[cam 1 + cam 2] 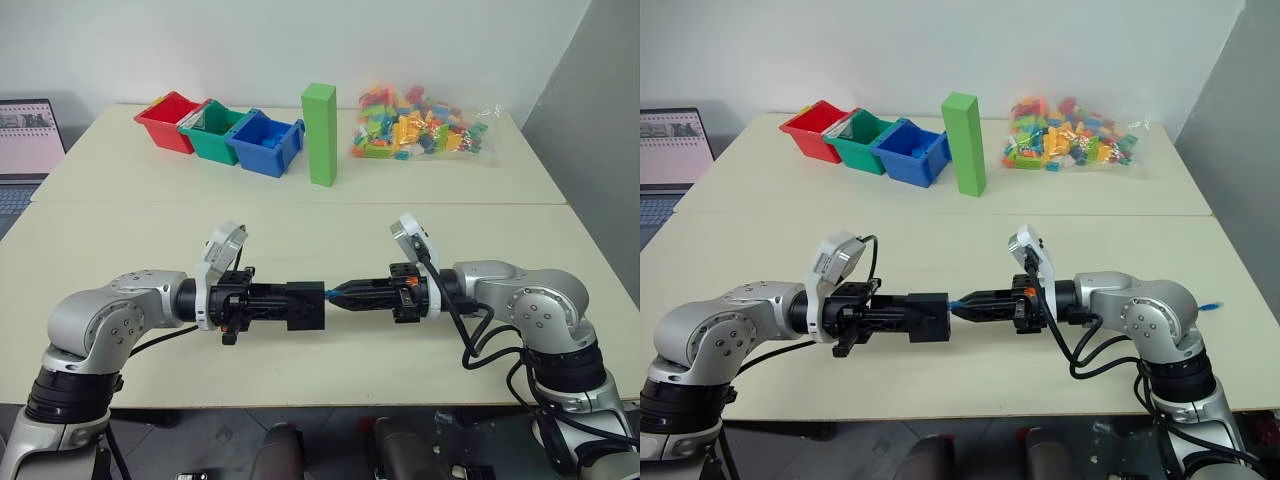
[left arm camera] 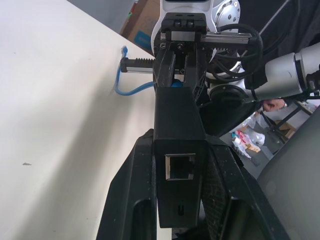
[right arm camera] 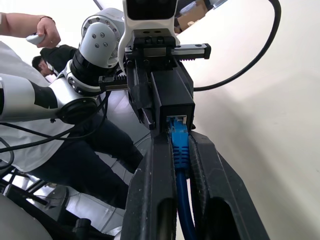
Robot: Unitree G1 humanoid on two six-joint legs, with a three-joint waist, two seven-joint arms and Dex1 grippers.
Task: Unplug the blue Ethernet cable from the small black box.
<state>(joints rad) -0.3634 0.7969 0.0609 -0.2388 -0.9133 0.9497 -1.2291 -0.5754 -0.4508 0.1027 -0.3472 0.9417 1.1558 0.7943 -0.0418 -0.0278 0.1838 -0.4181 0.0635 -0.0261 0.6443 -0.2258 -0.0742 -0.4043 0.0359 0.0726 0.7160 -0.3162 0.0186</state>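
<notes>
From the head views, the left hand [image 1: 262,303] is clamped on the small matte black box [image 1: 305,305], held level above the pale desk [image 1: 300,235]. The right hand [image 1: 345,297] faces it, closed on the plug end of the thin bright-blue Ethernet cable [image 1: 334,294], which meets the box between the two hands. Well beyond both hands stand three open plastic bins: the red bin [image 1: 168,121], the green bin [image 1: 213,130], and the blue bin [image 1: 268,142], which holds some small blue pieces; what is in the other two cannot be told. Beside them rise a tall green block [image 1: 320,133] and a clear bag of coloured bricks [image 1: 418,125].

In the left wrist view, the box sits between this hand's fingers [image 2: 125,200], an empty port on its near face; past it, blue cable loops over the desk.

In the right wrist view, the fingers [image 3: 155,190] pinch the blue plug's boot just short of the box, and the plug is seated in the port. The box looks rigid and light; the cord is limp, so the pull is best taken at the stiff plug, likely with its latch pressed.
</notes>
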